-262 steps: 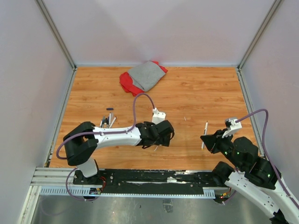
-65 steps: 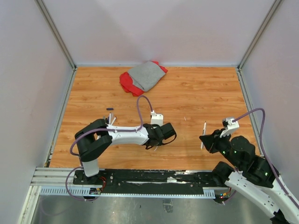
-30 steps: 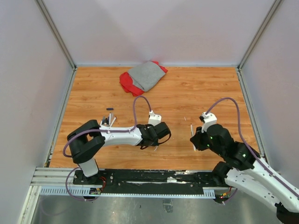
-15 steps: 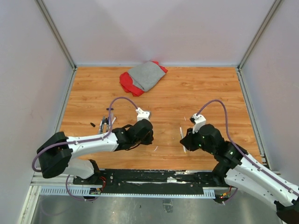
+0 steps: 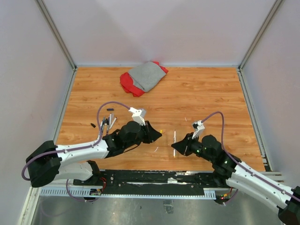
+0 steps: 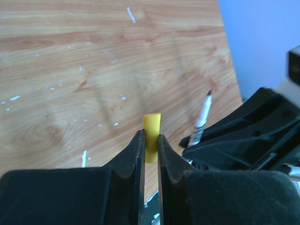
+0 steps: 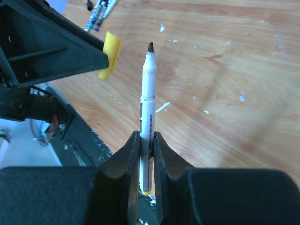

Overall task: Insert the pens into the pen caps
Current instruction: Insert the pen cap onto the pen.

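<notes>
My left gripper [image 5: 157, 135] is shut on a yellow-orange pen cap [image 6: 152, 135], whose open end sticks out past the fingertips. My right gripper [image 5: 175, 148] is shut on a white-barrelled pen [image 7: 148, 96] with its dark tip pointing outward. The two grippers face each other over the near middle of the table. In the right wrist view the cap [image 7: 109, 61] hangs just left of the pen tip, with a small gap between them. Other pens [image 5: 108, 123] lie in a cluster at the left, with black pen caps [image 5: 110, 109] [image 5: 93, 125] near them.
A grey and red cloth [image 5: 143, 77] lies at the back of the wooden table [image 5: 211, 93]. Small white scraps [image 5: 156, 149] dot the boards near the grippers. Pale walls enclose the table on three sides, and a black rail [image 5: 140, 177] runs along the near edge.
The grippers are now closer to each other: the left with the cap moved up, the right with the pen moved left. The cap and pen tip now stand a short gap apart.
</notes>
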